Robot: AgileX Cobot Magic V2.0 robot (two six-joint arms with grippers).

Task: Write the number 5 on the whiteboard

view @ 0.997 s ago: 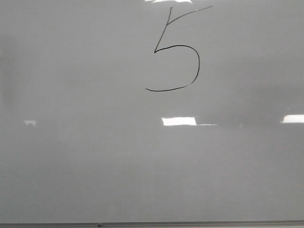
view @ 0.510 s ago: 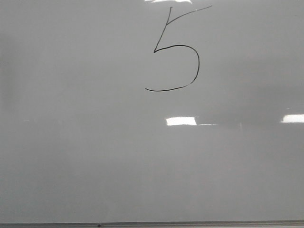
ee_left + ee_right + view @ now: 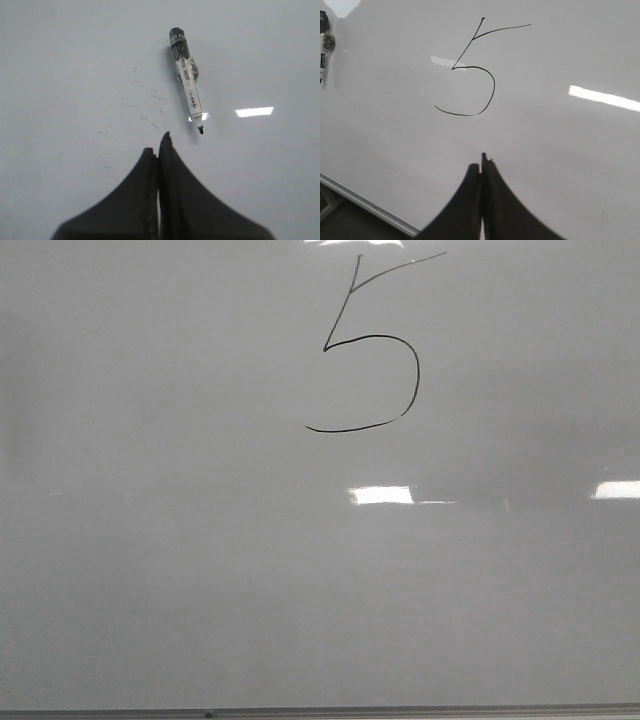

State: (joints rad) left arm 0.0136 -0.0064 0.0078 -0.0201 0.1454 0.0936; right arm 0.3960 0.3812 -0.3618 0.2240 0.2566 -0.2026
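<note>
Nothing on the whiteboard (image 3: 200, 570) has shifted since the earlier frame except a reflection near its left edge, now gone. Number 5 (image 3: 365, 345) sits finished toward the far edge, ahead of the right hand (image 3: 482, 162), stem slanting away. Both hands are clenched and empty; the left hand (image 3: 159, 145) is just beside the uncapped marker (image 3: 187, 82), tip toward it. Glossy worktop.

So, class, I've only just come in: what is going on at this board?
A two-armed robot has been writing on a whiteboard. A black 5 is finished near the top of the board in the front view. Nothing is being held now: the marker lies uncapped on the board, apart from the left gripper, which is shut and empty. The right gripper is also shut and empty, poised near the 5.
</note>
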